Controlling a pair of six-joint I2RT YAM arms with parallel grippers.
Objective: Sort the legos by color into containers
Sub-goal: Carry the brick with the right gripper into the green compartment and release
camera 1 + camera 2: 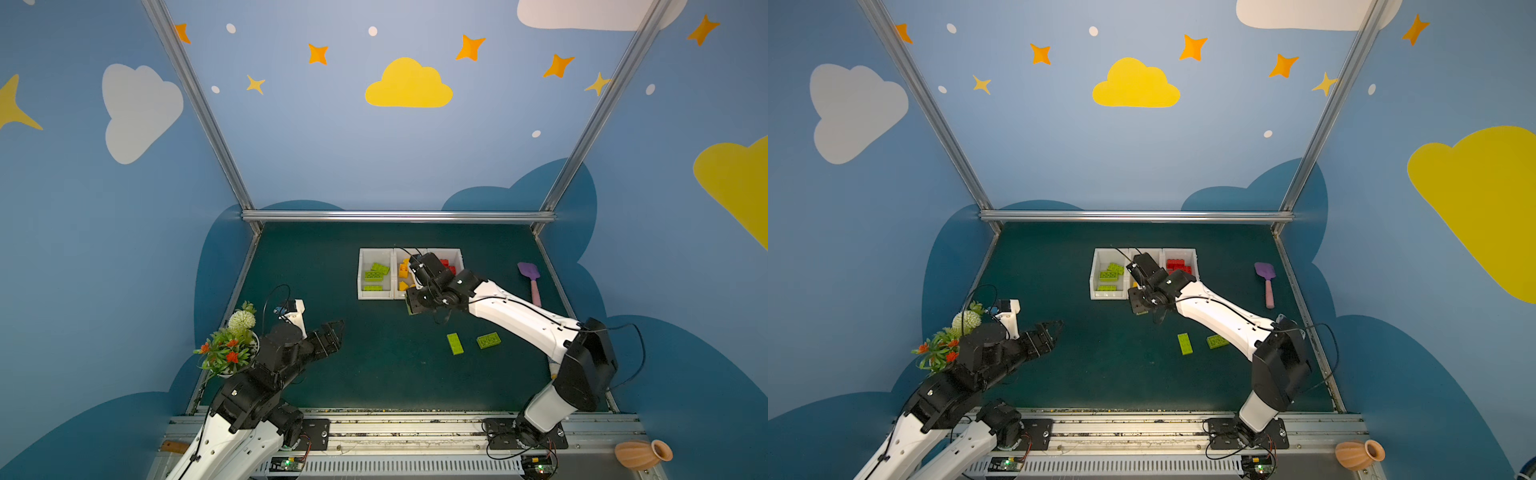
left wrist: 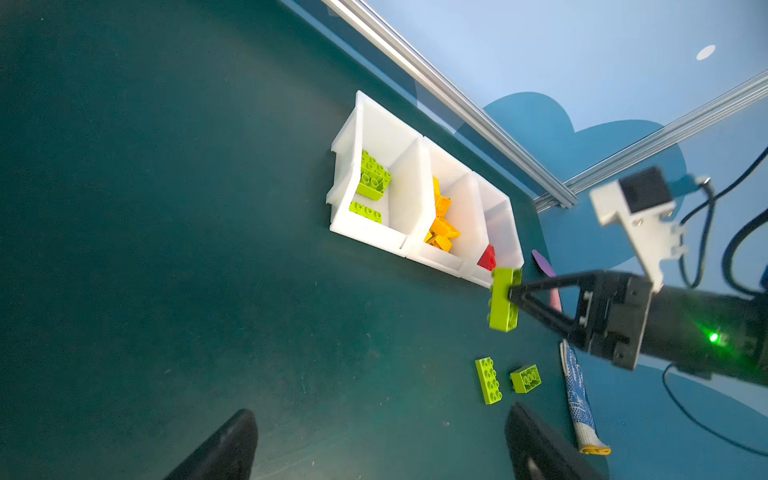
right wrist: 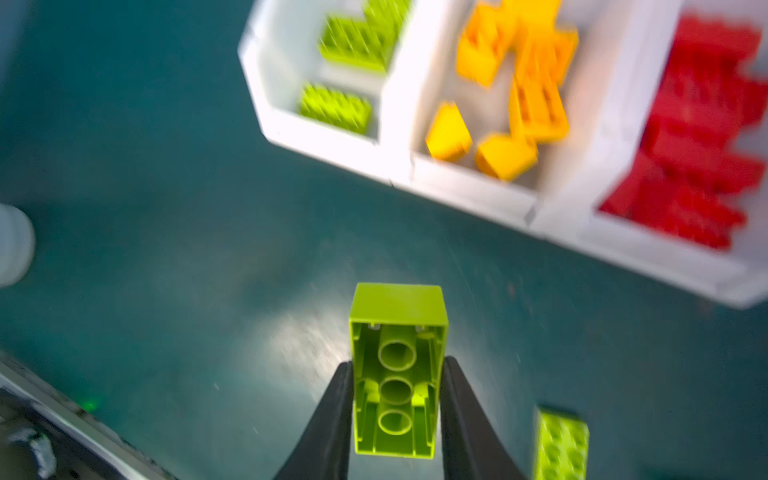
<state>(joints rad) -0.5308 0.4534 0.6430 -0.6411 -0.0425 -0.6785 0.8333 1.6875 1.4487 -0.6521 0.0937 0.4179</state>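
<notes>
Left arm [image 1: 224,444] and right arm [image 1: 515,316] wear white shells, black joints, looping black cables.

Three white bins [image 1: 1108,295] stand in a row, with green pieces [image 1: 1111,272] in the left one and red pieces [image 1: 1177,264] in the right. The right gripper [image 1: 1139,308] hangs just in front of the middle bin, a sliver of green brick [image 1: 1142,313] beneath it. Two loose bricks [image 1: 1185,344] lie nearer than the bins. The left gripper [image 1: 1054,328], jaws apart, is well left of the bins.

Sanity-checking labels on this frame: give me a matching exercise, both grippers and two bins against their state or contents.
1. right gripper
2. left gripper
3. middle bin
4. right bin, as placed in a top view

A. open, empty
B. holds red bricks
C. shut on a green brick
D. holds yellow bricks

Pairs: 1-C, 2-A, 3-D, 4-B
</notes>
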